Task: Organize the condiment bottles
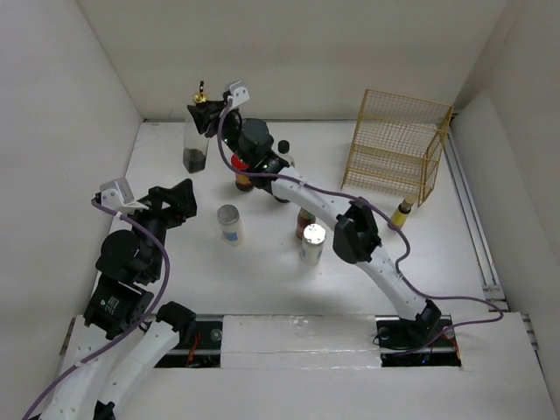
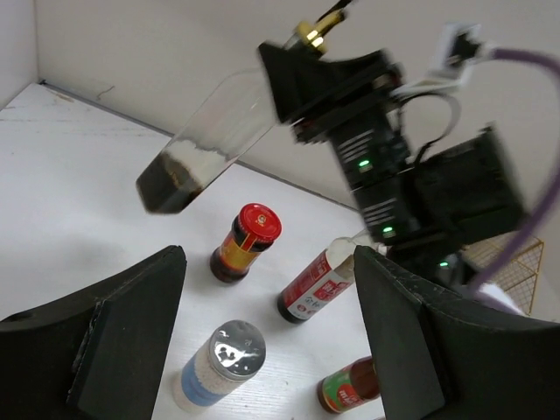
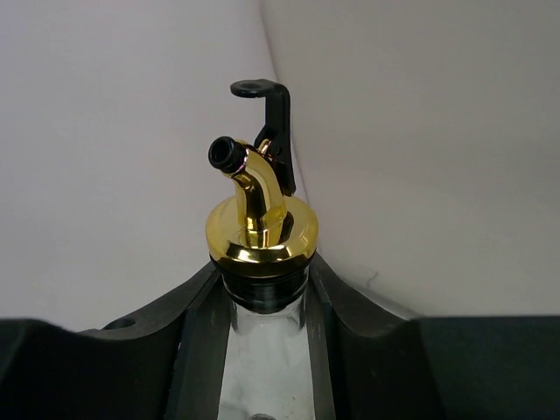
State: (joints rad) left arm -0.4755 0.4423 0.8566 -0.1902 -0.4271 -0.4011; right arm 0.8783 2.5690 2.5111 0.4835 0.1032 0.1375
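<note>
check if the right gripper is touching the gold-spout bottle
Touching. Right wrist view shows the right gripper clamped on the gold-spout bottle just below its collar.

One clear bottle (image 2: 210, 140): gold spout, black stopper, dark brown liquid at base. Red-lidded jar (image 2: 248, 243): amber-brown body. Silver-lidded jar (image 2: 219, 366): white, blue label. Sauce bottle (image 2: 313, 284): red-and-white label. Wire rack (image 1: 398, 144), two o'clock: yellow grid. Cable (image 2: 529, 56): purple.

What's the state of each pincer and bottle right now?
Left pincer: open, empty.
Right pincer: shut on the gold-spout bottle, at its neck.
Gold-spout bottle: held, spout cap flipped open, dark liquid at the bottom.
Red-lidded jar: upright, lid on.
Silver-lidded jar: upright, lid on.
</note>
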